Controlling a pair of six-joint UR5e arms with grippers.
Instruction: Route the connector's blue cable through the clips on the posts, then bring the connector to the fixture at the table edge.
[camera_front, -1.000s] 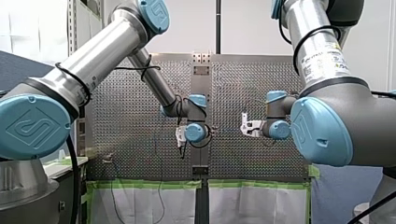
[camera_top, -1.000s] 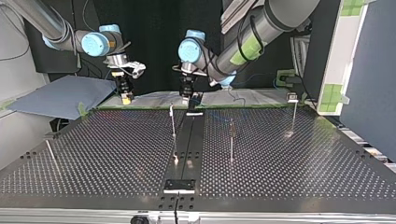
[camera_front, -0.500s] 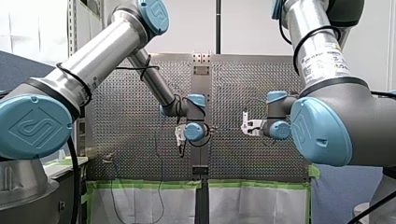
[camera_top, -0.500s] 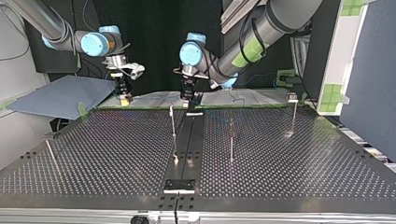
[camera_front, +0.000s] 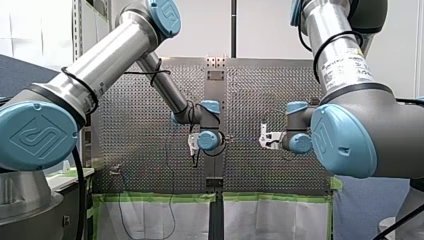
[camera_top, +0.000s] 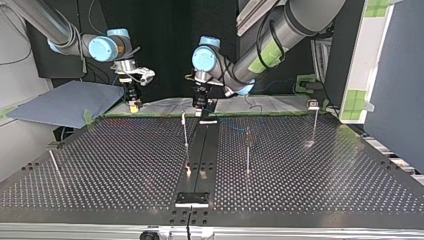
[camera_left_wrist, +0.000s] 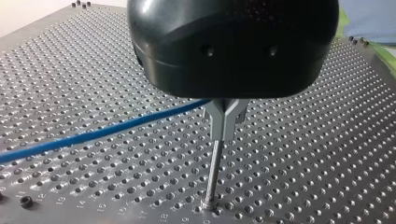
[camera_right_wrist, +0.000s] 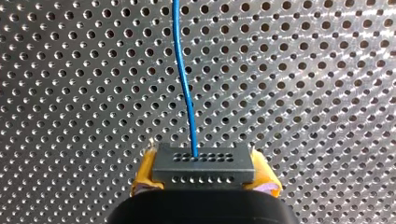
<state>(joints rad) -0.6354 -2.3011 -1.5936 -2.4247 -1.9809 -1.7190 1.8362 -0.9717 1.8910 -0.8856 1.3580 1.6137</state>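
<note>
in the top view the fixture (camera_top: 191, 198) at the near edge of the table (camera_top: 310, 185) has no connector in it, so the last step is not done. further in, the posts (camera_top: 247, 152) carry no cable that i can make out. at the far side my right gripper (camera_top: 133, 102) is clamped on the connector (camera_right_wrist: 203, 164), its yellow pads (camera_right_wrist: 145, 173) pinching both ends, and the blue cable (camera_right_wrist: 183, 79) runs ahead from it. my left gripper (camera_top: 201, 105) hovers over one post's forked clip (camera_left_wrist: 225, 115). the cable passes right at the fork, but the black housing hides whether it is seated, and i cannot tell whether this gripper has hold of anything. i judge the routing barely begun
</note>
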